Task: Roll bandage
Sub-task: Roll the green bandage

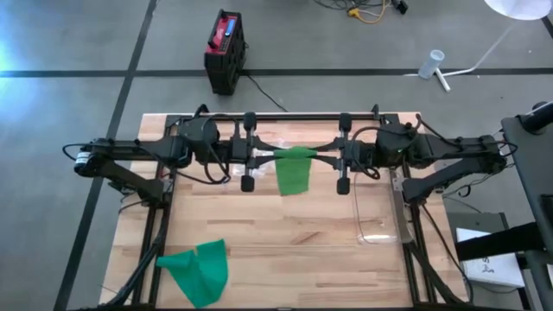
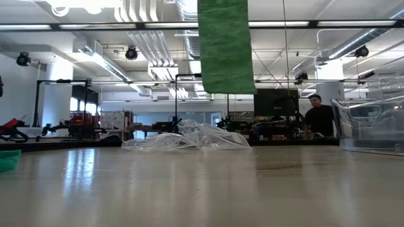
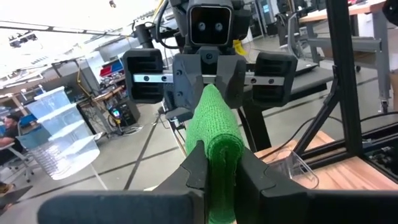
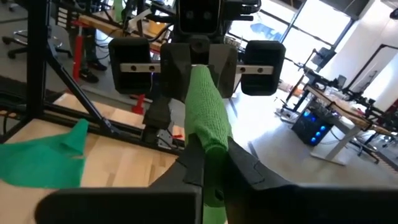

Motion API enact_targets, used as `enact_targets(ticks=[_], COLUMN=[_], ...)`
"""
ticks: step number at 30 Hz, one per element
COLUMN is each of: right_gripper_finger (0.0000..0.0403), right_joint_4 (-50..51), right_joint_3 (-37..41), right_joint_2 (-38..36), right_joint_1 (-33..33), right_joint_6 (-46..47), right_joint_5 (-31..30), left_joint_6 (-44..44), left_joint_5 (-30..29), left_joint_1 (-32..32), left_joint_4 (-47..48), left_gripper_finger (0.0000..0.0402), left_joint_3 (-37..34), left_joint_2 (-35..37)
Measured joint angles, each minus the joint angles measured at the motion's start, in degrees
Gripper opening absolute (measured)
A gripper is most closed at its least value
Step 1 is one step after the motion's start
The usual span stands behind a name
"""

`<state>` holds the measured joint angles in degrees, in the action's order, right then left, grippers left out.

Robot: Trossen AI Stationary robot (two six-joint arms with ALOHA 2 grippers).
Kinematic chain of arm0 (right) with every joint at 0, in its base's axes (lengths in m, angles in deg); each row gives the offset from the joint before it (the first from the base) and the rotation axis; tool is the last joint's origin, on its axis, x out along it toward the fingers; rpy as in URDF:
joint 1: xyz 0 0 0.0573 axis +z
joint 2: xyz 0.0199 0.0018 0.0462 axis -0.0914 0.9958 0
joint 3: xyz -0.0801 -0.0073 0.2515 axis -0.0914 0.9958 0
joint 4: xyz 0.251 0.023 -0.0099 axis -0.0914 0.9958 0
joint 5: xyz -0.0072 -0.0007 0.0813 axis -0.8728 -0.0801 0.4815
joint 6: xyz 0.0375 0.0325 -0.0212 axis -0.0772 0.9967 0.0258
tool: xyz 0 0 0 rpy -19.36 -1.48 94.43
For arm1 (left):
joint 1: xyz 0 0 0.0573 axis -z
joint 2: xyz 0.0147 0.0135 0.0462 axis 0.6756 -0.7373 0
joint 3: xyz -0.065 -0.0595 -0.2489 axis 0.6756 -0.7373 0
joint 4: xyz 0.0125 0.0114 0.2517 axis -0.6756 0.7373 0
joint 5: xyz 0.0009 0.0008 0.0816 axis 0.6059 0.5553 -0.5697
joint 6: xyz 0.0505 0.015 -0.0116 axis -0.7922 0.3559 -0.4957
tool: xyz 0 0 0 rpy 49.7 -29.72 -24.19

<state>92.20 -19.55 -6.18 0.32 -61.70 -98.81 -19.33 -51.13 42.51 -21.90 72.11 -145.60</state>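
Note:
A green bandage hangs in the air over the table's far middle, held between my two grippers, which face each other level. My left gripper is shut on its left end and my right gripper on its right end. In the low view the bandage's free part hangs straight down, its lower edge well above the table. The wrist views show the bunched upper strip running from one gripper to the other. My left gripper pinches the bunched upper strip of the bandage between its two fingers, at the strip's left end. The fingers come in level from the table's left, along the strip. The bandage is lifted clear and hangs below. My right gripper pinches the same bunched strip between its two fingers, at its right end. The fingers come in level from the table's right, along the strip. The strip spans to my left gripper, and the rest hangs free.
A second green bandage lies crumpled at the table's near left. Crumpled clear plastic wrap lies on the table below the grippers. A clear plastic container stands at the right. People show in the room beyond.

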Motion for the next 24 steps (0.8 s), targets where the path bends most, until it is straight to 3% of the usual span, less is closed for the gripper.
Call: enact_targets(ticks=[3,9,13,19,24], right_gripper_finger=[0.0042,0.0137,0.0168,0.0157,0.0116], right_joint_4=[0.9,2.7,1.9,-0.5,-2.5], right_joint_3=[0.0,0.1,0.2,0.2,0.1], right_joint_2=[-0.3,-2.2,-2.2,-2.3,-2.3], right_joint_1=[0.0,0.0,0.2,0.8,1.6], right_joint_6=[0.4,-1.2,-2.8,-7.0,-9.5], right_joint_5=[-0.1,-1.3,-1.3,-1.1,-2.2], left_joint_6=[0.1,0.9,1.5,1.8,3.0], left_joint_5=[-1.4,-1.5,-2.3,-3.4,-9.9], left_joint_1=[0.0,0.0,0.0,0.0,0.0], left_joint_4=[-0.2,-1.5,-1.7,-1.3,-0.8], left_gripper_finger=[0.0026,0.0025,0.0029,0.0026,0.003], left_joint_3=[0.0,0.0,0.2,0.2,0.2], left_joint_2=[0.0,0.3,0.4,0.4,0.4])
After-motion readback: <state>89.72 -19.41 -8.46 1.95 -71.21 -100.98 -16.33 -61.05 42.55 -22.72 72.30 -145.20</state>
